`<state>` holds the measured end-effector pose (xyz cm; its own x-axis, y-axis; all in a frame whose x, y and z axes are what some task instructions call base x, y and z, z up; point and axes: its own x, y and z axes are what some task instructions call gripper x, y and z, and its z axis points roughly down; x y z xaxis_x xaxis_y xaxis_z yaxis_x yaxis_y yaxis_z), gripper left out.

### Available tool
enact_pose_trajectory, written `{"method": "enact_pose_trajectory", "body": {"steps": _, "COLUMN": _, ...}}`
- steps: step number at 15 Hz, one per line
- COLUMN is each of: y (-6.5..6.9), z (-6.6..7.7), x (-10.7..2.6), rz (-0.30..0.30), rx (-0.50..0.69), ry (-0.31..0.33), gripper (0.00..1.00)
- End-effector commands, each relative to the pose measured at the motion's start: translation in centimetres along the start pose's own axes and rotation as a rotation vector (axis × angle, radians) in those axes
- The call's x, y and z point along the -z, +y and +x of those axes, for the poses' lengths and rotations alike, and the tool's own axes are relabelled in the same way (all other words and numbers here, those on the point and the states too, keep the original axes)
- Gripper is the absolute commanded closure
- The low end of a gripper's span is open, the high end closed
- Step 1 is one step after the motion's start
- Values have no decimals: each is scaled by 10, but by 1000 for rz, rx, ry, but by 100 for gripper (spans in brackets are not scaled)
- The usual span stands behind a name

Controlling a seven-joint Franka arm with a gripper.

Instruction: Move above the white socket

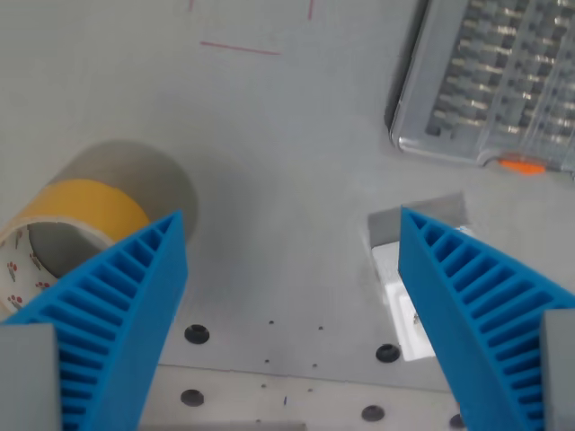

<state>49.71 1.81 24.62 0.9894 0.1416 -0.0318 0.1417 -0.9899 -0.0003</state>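
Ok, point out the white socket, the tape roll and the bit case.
white socket (pixel 395 287): wrist view, its exposed white face.
tape roll (pixel 85 202): wrist view, its yellow band.
bit case (pixel 503 72): wrist view, its clear lid.

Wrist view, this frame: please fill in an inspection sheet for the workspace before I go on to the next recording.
Surface: grey table with thin red lines near the top edge and dark holes along the bottom.
Job's things: white socket at the wrist view's right, partly hidden behind the right finger; it is not centred between the fingers.
Clutter: tape roll with a yellow band at the wrist view's left; clear bit case with an orange latch at top right.
Grippers: gripper open, blue ribbed fingers spread wide, holding nothing.
Cables: nothing seen.
Surroundings: nothing seen beyond the table.
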Motion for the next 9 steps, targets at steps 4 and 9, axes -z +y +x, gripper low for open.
{"method": "enact_pose_trajectory", "body": {"steps": 4, "y": 9, "z": -23, "x": -10, "rz": -20, "rx": -380, "ry": 108, "gripper": 0}}
{"method": "enact_pose_trajectory", "body": {"steps": 9, "y": 19, "z": -43, "x": -22, "rz": -9, "rx": -545, "ry": 151, "gripper": 0}}
